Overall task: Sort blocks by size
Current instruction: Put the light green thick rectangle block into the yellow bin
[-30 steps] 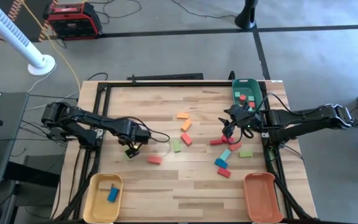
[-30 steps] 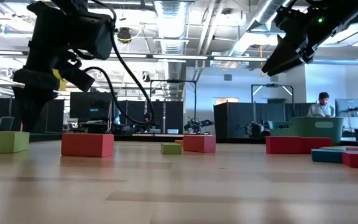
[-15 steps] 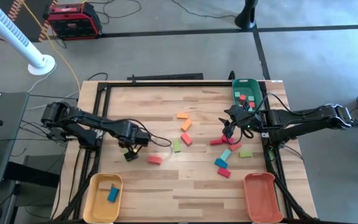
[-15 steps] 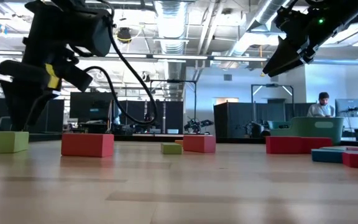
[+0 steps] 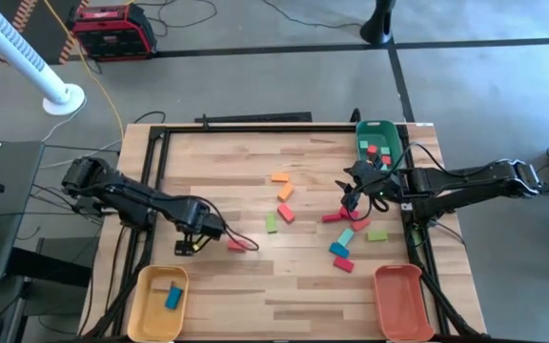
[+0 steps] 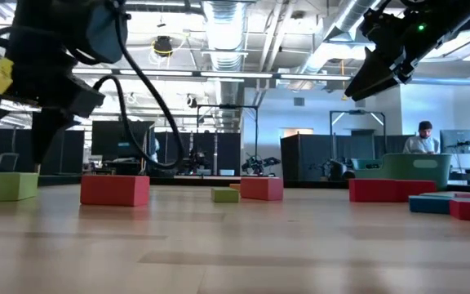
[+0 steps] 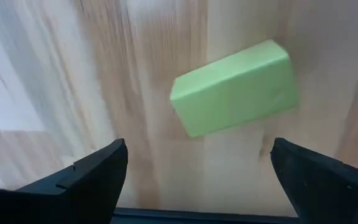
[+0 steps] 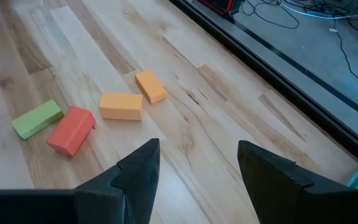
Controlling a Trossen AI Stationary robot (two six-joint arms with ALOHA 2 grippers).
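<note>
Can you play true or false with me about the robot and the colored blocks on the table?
1. The yellow tray has a blue block in it. True.
2. The left gripper is squeezing a green block. False: its fingers are open and the block lies on the table below them, untouched.
3. The orange tray is full of blocks. False: no blocks show in it.
4. The green tray holds some small blocks. True.
5. The right gripper is open and holds nothing. True.
</note>
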